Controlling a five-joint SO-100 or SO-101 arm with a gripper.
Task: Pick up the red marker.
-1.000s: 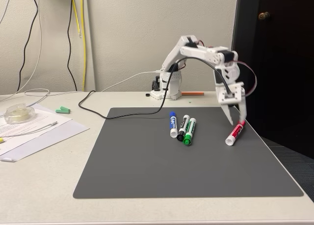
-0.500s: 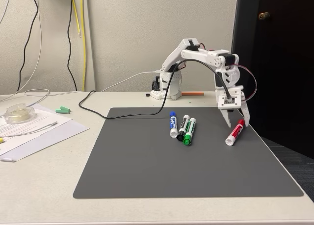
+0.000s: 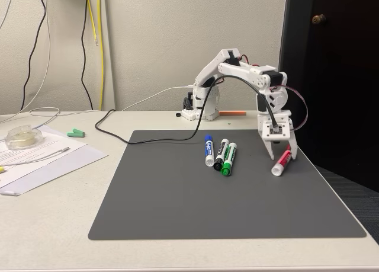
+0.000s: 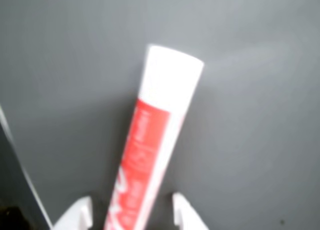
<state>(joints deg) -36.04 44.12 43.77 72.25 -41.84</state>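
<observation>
Jaws (image 3: pixel 279 155) have dropped to straddle the red marker (image 4: pixel 152 155) near the mat edge (image 3: pixel 331 189).

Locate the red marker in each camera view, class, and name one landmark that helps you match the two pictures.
Fixed view: the red marker lies on the right side of the grey mat, under the gripper.
Wrist view: it runs from bottom centre up to the middle, between the jaws.
Shared landmark: the grey mat.
</observation>
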